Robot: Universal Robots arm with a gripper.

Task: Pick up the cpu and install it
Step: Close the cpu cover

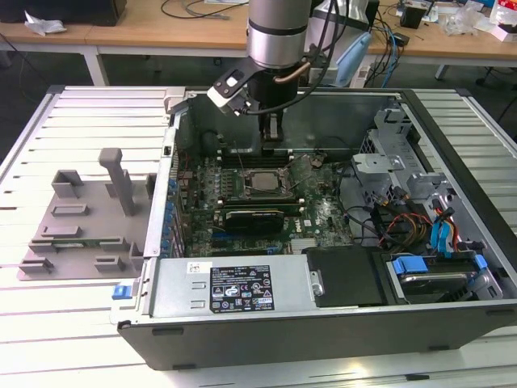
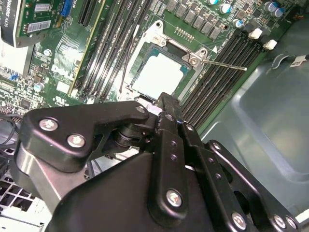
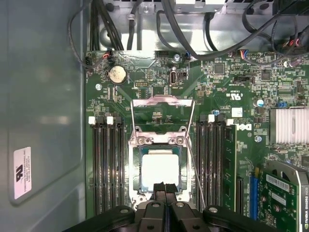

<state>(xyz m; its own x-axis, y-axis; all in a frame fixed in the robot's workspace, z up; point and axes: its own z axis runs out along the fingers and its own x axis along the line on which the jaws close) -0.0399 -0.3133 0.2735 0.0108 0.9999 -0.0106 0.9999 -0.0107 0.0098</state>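
Squarely in its socket lies the cpu, pale metal top up, flat inside the socket frame that surrounds it. The silver load plate stands open just beyond the socket, and the thin wire lever runs free along one side. Banks of black memory slots flank the socket on both sides. In the exterior view the cpu sits near the middle of the frame, a little above centre, on the green motherboard inside the open computer case. My claw hangs over the board in the upper middle of the frame, just beside the socket's far side. My fingers are pressed together with nothing between them. In both wrist views their tips overlap one edge of the cpu, and I cannot tell whether they touch it. The grey fixture tray lies on the slatted table at the exterior view's left, right beside the case
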